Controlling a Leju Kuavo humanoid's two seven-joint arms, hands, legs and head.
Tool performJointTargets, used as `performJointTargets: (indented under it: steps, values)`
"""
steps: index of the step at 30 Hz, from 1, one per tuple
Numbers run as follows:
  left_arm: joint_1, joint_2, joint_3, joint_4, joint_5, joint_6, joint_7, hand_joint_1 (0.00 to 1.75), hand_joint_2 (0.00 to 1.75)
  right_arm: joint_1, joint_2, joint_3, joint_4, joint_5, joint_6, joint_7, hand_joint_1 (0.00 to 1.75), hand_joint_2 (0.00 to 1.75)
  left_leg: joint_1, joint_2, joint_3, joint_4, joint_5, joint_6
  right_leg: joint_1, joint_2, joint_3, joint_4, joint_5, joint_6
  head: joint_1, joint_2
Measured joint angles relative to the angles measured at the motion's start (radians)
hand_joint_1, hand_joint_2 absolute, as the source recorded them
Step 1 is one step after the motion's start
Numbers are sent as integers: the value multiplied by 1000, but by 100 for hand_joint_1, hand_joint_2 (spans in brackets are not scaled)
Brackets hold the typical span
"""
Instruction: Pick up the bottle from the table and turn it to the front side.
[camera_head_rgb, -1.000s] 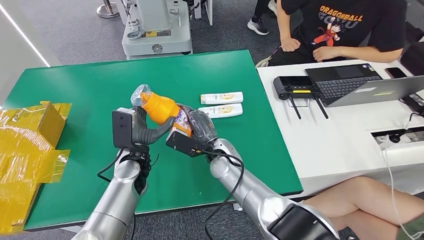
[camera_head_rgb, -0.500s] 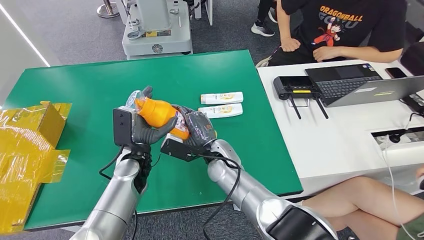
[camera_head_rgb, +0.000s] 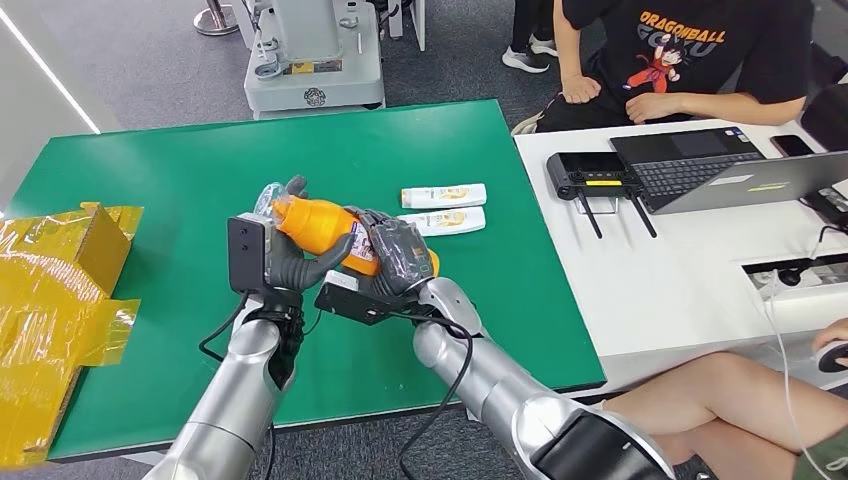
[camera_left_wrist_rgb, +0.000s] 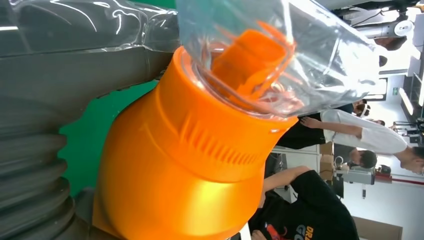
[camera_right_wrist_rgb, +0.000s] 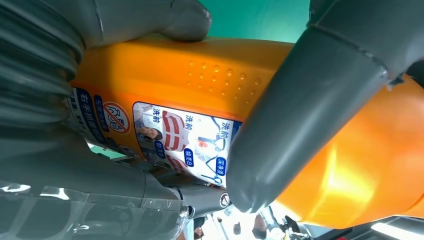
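- The orange bottle (camera_head_rgb: 322, 225) is held in the air above the green tabletop (camera_head_rgb: 180, 180), lying roughly on its side, with its clear-wrapped cap end pointing away from the robot and toward its left.
- The left hand (camera_head_rgb: 282, 252) grips the bottle's upper body — its thick grey thumb lies across the orange shoulder, its fingers (camera_head_rgb: 293, 186) curl round the far side near the cap.
- The right hand (camera_head_rgb: 398, 256) holds the bottle's lower end, its fingers wrapped over the base and the printed label.
- In the right wrist view the label (camera_right_wrist_rgb: 185, 140) shows blue-and-white print with a red prohibition mark, pressed between grey fingers (camera_right_wrist_rgb: 310, 100).
- In the left wrist view the orange pump nozzle (camera_left_wrist_rgb: 247, 57) sits under a clear plastic cover (camera_left_wrist_rgb: 300, 55), above a ribbed collar.
- Two white bottles (camera_head_rgb: 443, 208) lie side by side on the tabletop, just beyond the right hand.
- Yellow wrapped cardboard (camera_head_rgb: 55, 290) sits at the tabletop's left edge.
- A white desk (camera_head_rgb: 680, 270) to the right carries a laptop (camera_head_rgb: 740, 175) and a black controller (camera_head_rgb: 595, 172) — a seated person in a black T-shirt (camera_head_rgb: 690, 50) is behind it.
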Motion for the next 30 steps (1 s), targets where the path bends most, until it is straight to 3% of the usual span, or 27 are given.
performJointTargets:
  steps: [27, 30]
  values:
    - [52, -10, 30, -51, 8, 40, -24, 175, 175, -2, 0, 0, 12, 68, -2, 11, 174, 175, 0, 0, 0, 0, 0, 0, 0, 0, 0, 0, 0, 0, 0, 0]
    - [57, -10, 30, -62, 3, 44, -24, 175, 175, -1, 0, 0, 12, 75, -6, 14, 44, 175, 0, 0, 0, 0, 0, 0, 0, 0, 0, 0, 0, 0, 0, 0]
